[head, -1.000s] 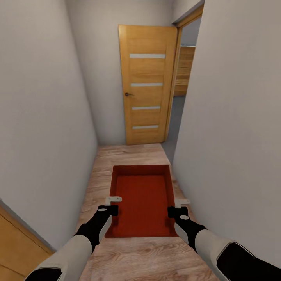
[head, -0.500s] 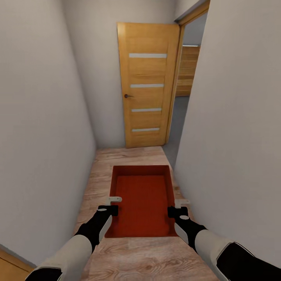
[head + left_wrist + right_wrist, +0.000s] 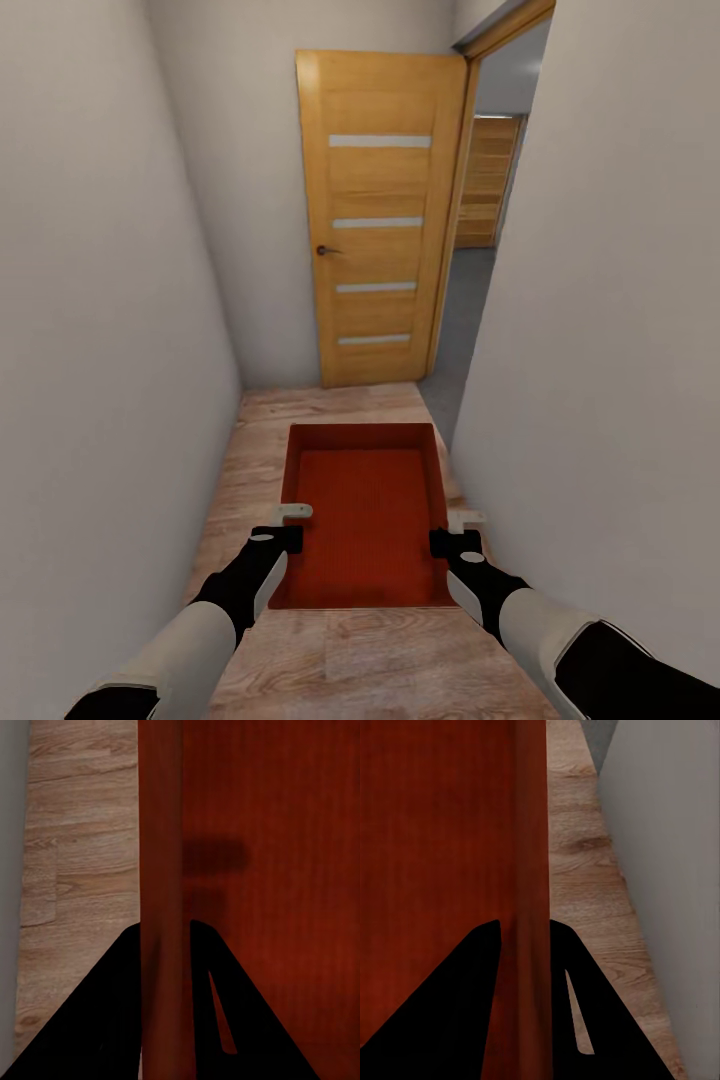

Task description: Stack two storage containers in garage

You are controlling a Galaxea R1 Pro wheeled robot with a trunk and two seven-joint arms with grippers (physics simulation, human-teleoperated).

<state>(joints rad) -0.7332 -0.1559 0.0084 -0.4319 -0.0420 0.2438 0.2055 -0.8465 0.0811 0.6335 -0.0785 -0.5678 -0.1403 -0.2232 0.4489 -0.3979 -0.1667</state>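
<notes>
One orange-red storage container (image 3: 365, 510) hangs in front of me above a light wood-plank floor, held level between both arms. My left gripper (image 3: 288, 524) is shut on its left wall, and the left wrist view shows that wall (image 3: 161, 907) running between the dark fingers (image 3: 105, 1012). On the opposite side my right gripper (image 3: 455, 530) is shut on the right wall (image 3: 532, 892), seen clamped between its fingers (image 3: 607, 1020). The container is empty.
I am in a narrow hallway with pale walls (image 3: 100, 350) close on both sides. A wooden door (image 3: 382, 220) stands open ahead. To its right an opening (image 3: 478, 270) shows a grey floor and a wooden panel further back.
The door and the opening have grown nearer and the view has shifted, so the camera has moved forward down the hallway. The container and both grippers keep the same hold.
</notes>
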